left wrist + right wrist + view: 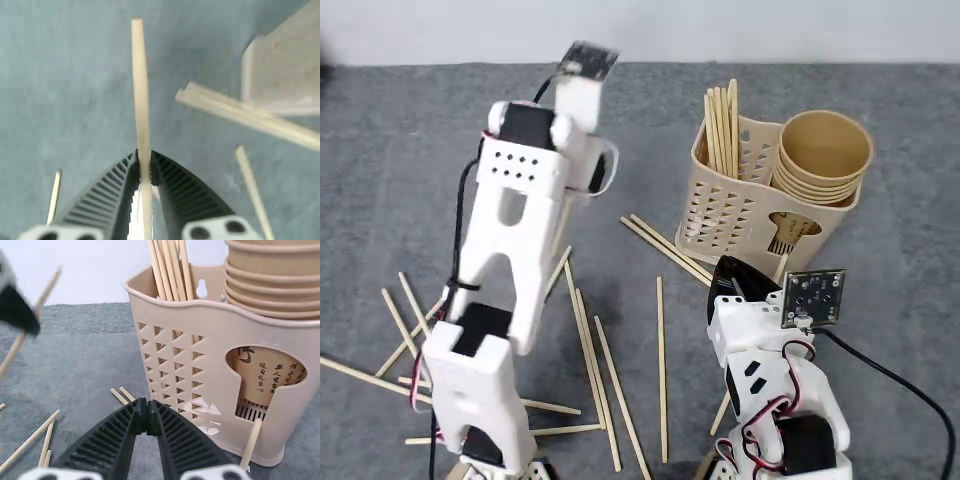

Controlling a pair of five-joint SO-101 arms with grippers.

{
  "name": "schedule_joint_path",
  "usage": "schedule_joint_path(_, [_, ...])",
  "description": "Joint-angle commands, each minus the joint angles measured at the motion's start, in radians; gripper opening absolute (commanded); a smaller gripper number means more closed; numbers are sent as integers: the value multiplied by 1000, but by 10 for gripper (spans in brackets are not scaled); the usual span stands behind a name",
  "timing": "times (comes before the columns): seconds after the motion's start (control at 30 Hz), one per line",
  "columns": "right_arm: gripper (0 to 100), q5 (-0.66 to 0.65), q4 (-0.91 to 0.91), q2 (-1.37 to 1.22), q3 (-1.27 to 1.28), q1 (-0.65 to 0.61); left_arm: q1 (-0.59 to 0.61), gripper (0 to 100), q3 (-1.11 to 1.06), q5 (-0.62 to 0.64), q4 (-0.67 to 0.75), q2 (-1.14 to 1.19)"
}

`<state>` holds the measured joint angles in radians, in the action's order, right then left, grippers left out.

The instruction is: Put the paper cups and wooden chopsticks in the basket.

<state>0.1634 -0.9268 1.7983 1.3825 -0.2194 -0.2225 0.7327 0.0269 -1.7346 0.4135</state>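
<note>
A beige slotted basket [730, 215] stands at the back right, with a stack of paper cups [823, 150] in one compartment and several wooden chopsticks [722, 125] upright in the other. My left gripper [143, 172] is shut on a single chopstick [140, 90], held above the grey mat left of the basket. My right gripper [146, 416] is shut with nothing in it, just in front of the basket [200, 365], well above the mat. In the high view it sits at the basket's near side [728, 272].
Several loose chopsticks [590, 350] lie scattered over the grey mat, mostly between and left of the arms. A pair of chopsticks [665, 248] lies slanted by the basket's front left corner. One chopstick [251, 440] leans against the basket's base.
</note>
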Motion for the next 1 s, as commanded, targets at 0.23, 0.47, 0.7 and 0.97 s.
schedule_joint_path(0.23, [9, 9, 24, 4, -8, 4, -170, 12, 472, 109, 264, -68])
schedule_joint_path(0.47, [9, 9, 24, 4, -8, 4, -244, 12, 470, 143, 571, -68])
schedule_joint_path(0.7, [9, 9, 24, 4, -8, 4, -308, 12, 441, 155, 680, -38])
schedule_joint_path(0.97, [9, 9, 24, 4, -8, 4, -321, 32, 392, 152, 529, 69])
